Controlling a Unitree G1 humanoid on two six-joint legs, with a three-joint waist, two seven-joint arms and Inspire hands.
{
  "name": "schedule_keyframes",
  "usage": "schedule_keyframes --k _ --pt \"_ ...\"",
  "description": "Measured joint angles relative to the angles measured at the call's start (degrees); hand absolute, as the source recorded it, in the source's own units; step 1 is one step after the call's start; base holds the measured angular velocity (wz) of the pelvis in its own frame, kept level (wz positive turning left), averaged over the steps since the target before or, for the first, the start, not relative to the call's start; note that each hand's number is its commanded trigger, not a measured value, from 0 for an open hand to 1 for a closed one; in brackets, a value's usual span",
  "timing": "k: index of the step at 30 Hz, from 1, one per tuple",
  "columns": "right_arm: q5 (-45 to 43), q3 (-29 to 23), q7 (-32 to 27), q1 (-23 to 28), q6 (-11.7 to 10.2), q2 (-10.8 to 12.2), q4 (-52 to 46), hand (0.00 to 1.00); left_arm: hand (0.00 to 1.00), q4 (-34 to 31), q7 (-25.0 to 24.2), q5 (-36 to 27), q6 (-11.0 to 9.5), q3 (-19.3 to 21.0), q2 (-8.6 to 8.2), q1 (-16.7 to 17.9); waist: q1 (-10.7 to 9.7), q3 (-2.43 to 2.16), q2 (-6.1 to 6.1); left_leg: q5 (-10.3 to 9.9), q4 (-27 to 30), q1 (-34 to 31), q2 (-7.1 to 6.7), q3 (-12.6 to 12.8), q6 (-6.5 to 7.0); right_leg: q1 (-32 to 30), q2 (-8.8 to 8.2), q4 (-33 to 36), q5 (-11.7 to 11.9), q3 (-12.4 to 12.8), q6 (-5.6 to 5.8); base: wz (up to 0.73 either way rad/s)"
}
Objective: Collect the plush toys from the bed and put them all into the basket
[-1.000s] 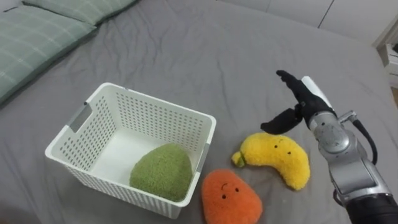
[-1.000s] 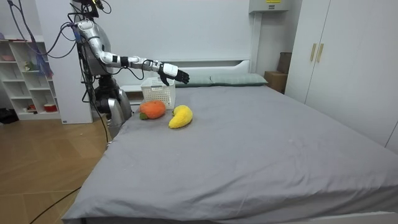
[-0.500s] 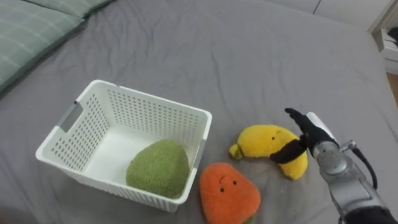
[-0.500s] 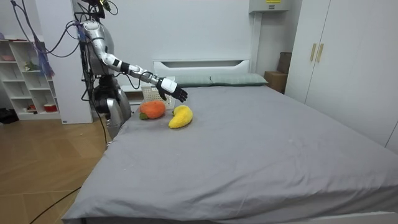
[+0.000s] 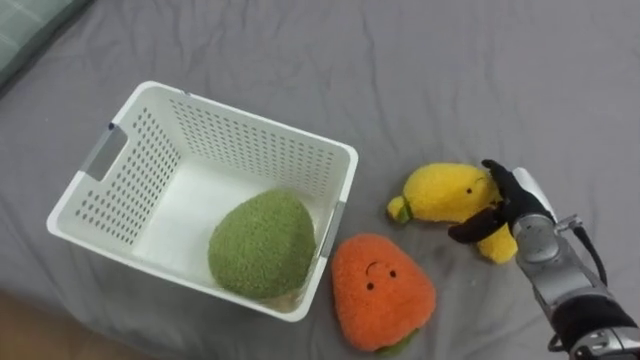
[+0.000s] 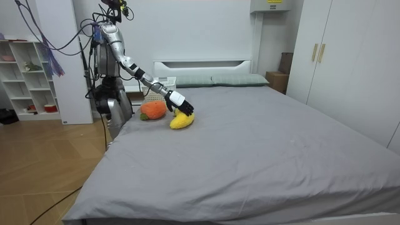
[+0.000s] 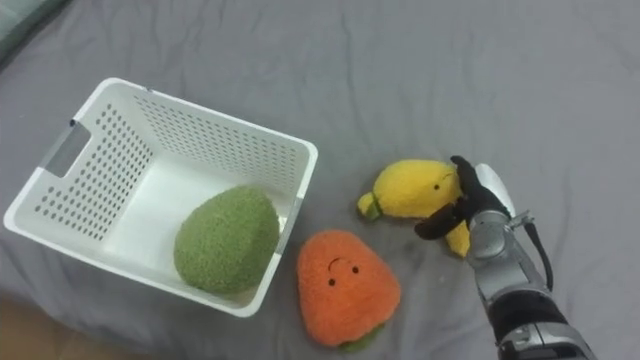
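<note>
As basket (image 5: 345,160) already holds green toy (image 5: 262,243), right hand (image 5: 512,205) places open fingers and thumb round banana toy (image 5: 445,192), presumably to lift it over.

Grey bed (image 6: 262,144) against a white wall (image 6: 206,25); white wardrobe (image 6: 350,69) beside it; open shelves (image 6: 25,81) on wooden floor (image 6: 44,169).

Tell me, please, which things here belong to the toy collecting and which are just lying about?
Job: white basket, green plush toy inside it, orange plush toy, yellow plush toy, right hand open around it.
Lying about: pillows, shelf unit, wardrobe.
</note>
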Motion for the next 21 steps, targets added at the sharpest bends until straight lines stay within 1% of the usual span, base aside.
schedule_keyframes --k 1,3,4,5,6,12,21 --pt "-0.15 -0.07 -0.43 -0.92 -0.26 -0.25 1.08 0.0 0.0 0.2 -0.01 0.0 -0.33 0.01 0.18 -0.35 0.0 0.22 -0.38 0.0 0.0 -0.3 0.01 0.0 0.0 -0.26 0.01 0.0 -0.05 -0.03 -0.02 0.0" --pt "-0.24 -0.12 -1.28 -1.62 -0.35 -0.59 1.36 0.0 0.0 0.23 -0.04 0.0 -0.75 0.0 0.52 -0.62 0.01 0.51 -0.91 0.0 0.01 -0.94 0.02 -0.09 -0.01 -0.81 0.05 -0.01 -0.08 -0.12 -0.02 0.05" --pt "-0.25 -0.12 -1.92 -2.03 -0.37 -0.69 1.51 0.2 0.0 0.21 -0.09 0.02 -0.81 0.0 0.57 -0.68 -0.01 0.63 -1.13 0.0 0.02 -1.3 0.01 -0.19 0.0 -1.09 0.05 -0.01 -0.08 -0.21 -0.03 0.05" --pt "-0.26 -0.11 -2.14 -2.16 -0.42 -0.81 1.72 0.72 0.0 0.21 -0.1 0.02 -0.81 0.0 0.56 -0.75 0.0 0.66 -1.18 0.0 0.03 -1.44 -0.02 -0.26 0.0 -1.19 0.04 -0.01 -0.08 -0.24 -0.02 0.07" --pt "-0.26 -0.11 -2.44 -2.7 -0.57 -0.96 2.8 1.0 0.0 0.23 -0.23 0.03 -0.81 -0.06 0.54 -0.85 0.04 0.66 -1.19 0.0 0.05 -1.61 -0.08 -0.5 0.0 -1.26 0.01 -0.04 -0.08 -0.19 -0.02 0.07" --pt "0.18 -0.09 -2.84 -4.0 -0.92 -1.2 5.71 1.0 0.0 0.61 -0.96 0.02 -0.89 -0.01 0.54 -0.88 0.57 0.69 -1.22 0.0 0.09 -1.85 -0.08 -0.73 0.0 -1.35 0.05 -0.14 -0.08 -0.36 -0.02 0.01" --pt "1.45 1.18 -2.93 -4.15 -0.91 -1.58 7.48 1.0 0.0 0.7 -1.15 0.0 -0.94 -0.03 0.38 -0.88 1.11 0.65 -1.07 0.0 0.64 -1.92 -0.07 -0.73 -0.01 -1.17 0.06 -0.14 -0.08 -0.59 -0.03 0.0"
